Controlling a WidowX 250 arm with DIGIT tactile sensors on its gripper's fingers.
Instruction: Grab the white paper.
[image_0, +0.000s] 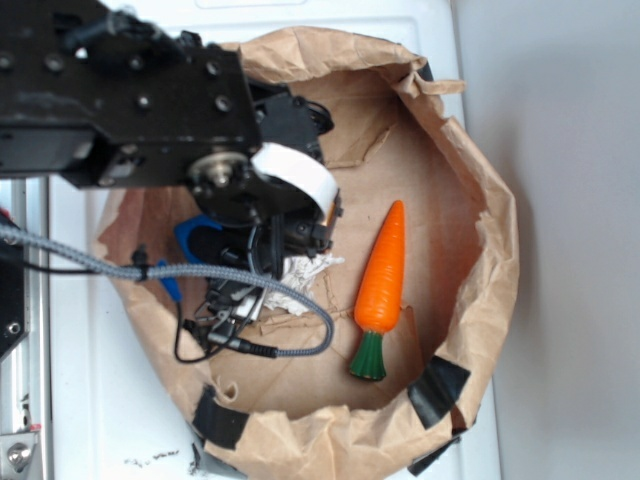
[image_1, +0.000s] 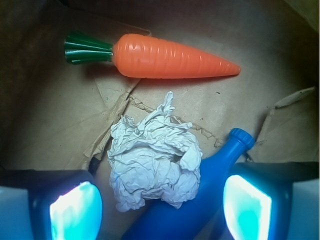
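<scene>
- Left pad: beside paper's lower left edge.
- Paper: between the pads, just ahead of claw, leaning on bottle; no clear long axis.
- Right pad: beyond bottle.
- Claw: spread wide, gripping nothing.
- Carrot: farther ahead, crosswise.

Wrist view: white paper sits btwn open fingers, but blue bottle touches its right side, lower right. Carrot apart, top of frame. Bare bag floor at left.
</scene>
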